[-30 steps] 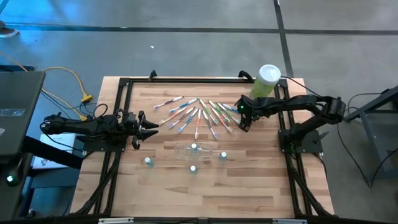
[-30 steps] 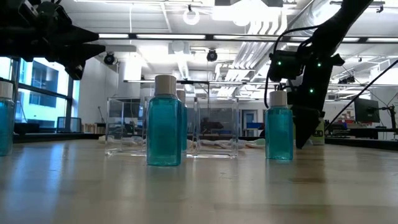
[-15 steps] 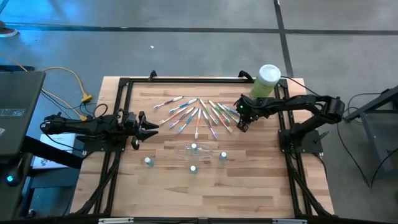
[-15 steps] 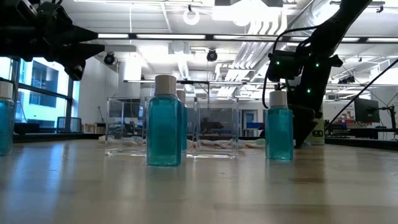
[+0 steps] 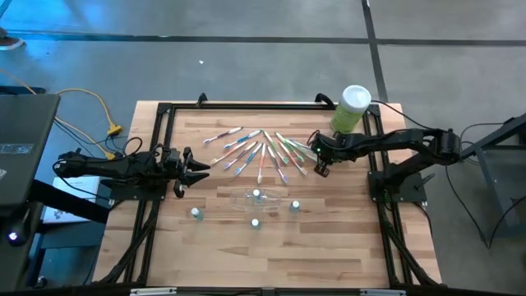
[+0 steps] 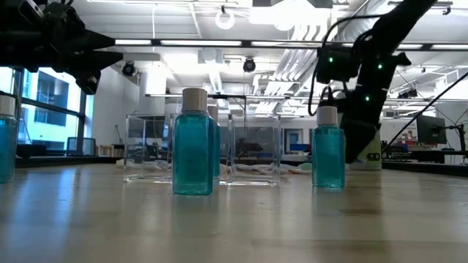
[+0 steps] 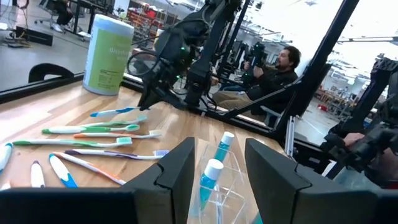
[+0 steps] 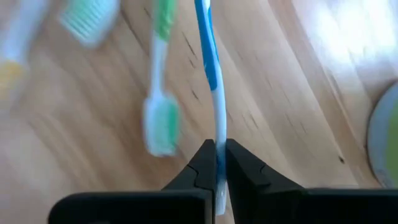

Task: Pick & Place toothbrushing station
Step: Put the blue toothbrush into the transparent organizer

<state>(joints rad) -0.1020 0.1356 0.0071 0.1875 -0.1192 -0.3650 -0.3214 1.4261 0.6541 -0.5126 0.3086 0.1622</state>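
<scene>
Several pastel toothbrushes (image 5: 259,150) lie fanned out on the wooden table, far of centre. Nearer stands the clear holder (image 5: 253,199), with several small white-capped teal tubes (image 5: 196,213) upright in and around it. My right gripper (image 5: 320,168) is at the fan's right end, shut on a blue-and-white toothbrush (image 8: 210,68). A green toothbrush (image 8: 159,93) lies on the table beside that one. My left gripper (image 5: 200,171) hovers open left of the holder, holding nothing. My right gripper pinches the blue-and-white toothbrush between its two fingers at the end nearest the arm (image 8: 218,148). The fingers come from the table's right, slanting steeply down, across the brush, which runs out sideways from the tips. Whether it is clear of the table I cannot tell.
A tall green canister with a white lid (image 5: 352,107) stands at the far right, close behind my right arm. A dark frame (image 5: 164,115) borders the table. Bare wood lies near of the tubes. People sit beyond the table in the left wrist view (image 7: 273,68).
My right gripper has shut and taken hold of the blue-and-white toothbrush at the fan's right end, staying about where it was. My left arm has kept still.
</scene>
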